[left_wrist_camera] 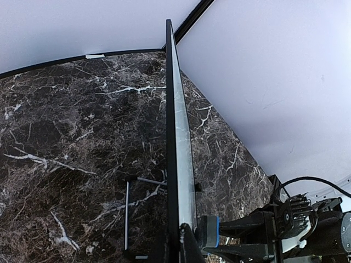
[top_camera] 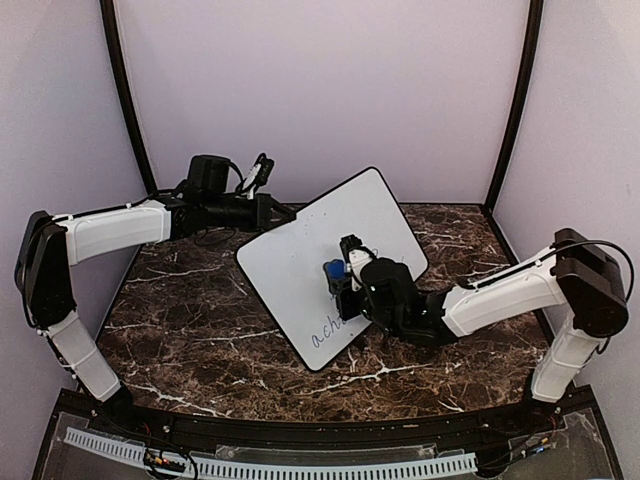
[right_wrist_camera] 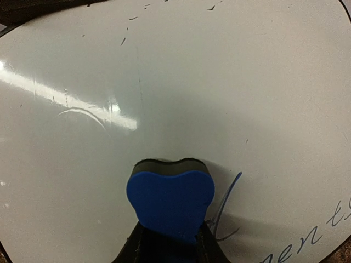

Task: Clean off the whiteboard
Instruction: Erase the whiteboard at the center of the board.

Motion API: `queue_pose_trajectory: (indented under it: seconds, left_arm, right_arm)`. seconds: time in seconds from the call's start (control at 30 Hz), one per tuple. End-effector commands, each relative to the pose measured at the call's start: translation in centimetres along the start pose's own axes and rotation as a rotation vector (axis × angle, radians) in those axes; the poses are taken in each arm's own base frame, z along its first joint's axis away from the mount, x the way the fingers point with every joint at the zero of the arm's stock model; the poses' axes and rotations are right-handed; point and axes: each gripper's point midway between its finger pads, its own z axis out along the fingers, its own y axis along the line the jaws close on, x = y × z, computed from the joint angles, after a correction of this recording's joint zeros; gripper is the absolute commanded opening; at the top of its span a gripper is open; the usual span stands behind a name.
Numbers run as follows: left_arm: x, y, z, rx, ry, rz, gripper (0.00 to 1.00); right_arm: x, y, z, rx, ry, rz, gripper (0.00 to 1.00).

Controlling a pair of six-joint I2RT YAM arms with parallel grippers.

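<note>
The whiteboard (top_camera: 300,262) stands tilted above the marble table, its black-framed edge seen end-on in the left wrist view (left_wrist_camera: 176,137). My left gripper (top_camera: 275,212) is shut on the board's upper left edge (left_wrist_camera: 178,244). My right gripper (top_camera: 338,278) is shut on a blue eraser (top_camera: 332,269), whose dark felt face presses flat on the board (right_wrist_camera: 171,200). Blue-grey handwriting (top_camera: 335,328) remains on the lower part, just below the eraser (right_wrist_camera: 227,211). The upper part of the board (right_wrist_camera: 192,82) shows only faint specks.
A thin metal wire stand (left_wrist_camera: 127,208) lies on the table behind the board. The dark marble tabletop (top_camera: 180,310) is ringed by pale walls with black corner posts (top_camera: 125,100). The right arm (top_camera: 500,295) reaches in from the right.
</note>
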Motion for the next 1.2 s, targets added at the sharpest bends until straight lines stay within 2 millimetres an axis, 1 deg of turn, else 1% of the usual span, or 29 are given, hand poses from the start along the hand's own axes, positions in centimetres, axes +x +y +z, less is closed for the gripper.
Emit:
queue_pose_trajectory:
  seconds: [0.0,0.13,0.33,0.47,0.57,0.67,0.8,0.93,1.03,1.17]
  left_arm:
    - [2.9,-2.6,1.0,0.074,0.093,0.03,0.0]
    - [3.0,-2.6,1.1,0.073,0.093,0.03,0.0]
    - [2.9,-2.6,1.1,0.07,0.092,0.033,0.0]
    - [3.0,-2.6,1.1,0.073,0.093,0.032,0.0]
    - [3.0,-2.7,1.1,0.075,0.093,0.031,0.0]
    - [3.0,-2.7,1.0,0.076,0.094,0.03,0.0]
    - [3.0,-2.8,1.0,0.077,0.094,0.031,0.0]
    - [2.8,-2.9,0.9,0.076,0.087,0.038,0.0]
    - [2.7,-2.9,0.9,0.074,0.085,0.042,0.0]
    - [2.7,-3.0,0.8,0.076,0.085,0.043,0.0]
  right_arm:
    - [5.0,-0.3,-0.7,0.006,0.135,-0.043,0.23]
    - [5.2,-0.2,-1.0,0.011,0.14,-0.043,0.23]
    - [5.5,0.9,-1.3,-0.01,0.141,-0.051,0.23]
    - [5.4,0.9,-1.3,-0.005,0.134,-0.049,0.23]
    - [4.3,1.0,-1.2,0.008,0.106,-0.058,0.23]
    - [2.3,1.1,-0.8,0.017,0.065,-0.069,0.23]
    - [-0.2,0.8,0.4,0.035,0.025,-0.076,0.23]
    - [-1.6,0.3,1.2,0.055,0.005,-0.081,0.24]
    - [-1.3,0.0,1.5,0.062,0.015,-0.083,0.24]
    - [0.9,-0.8,1.0,0.068,0.057,-0.078,0.24]
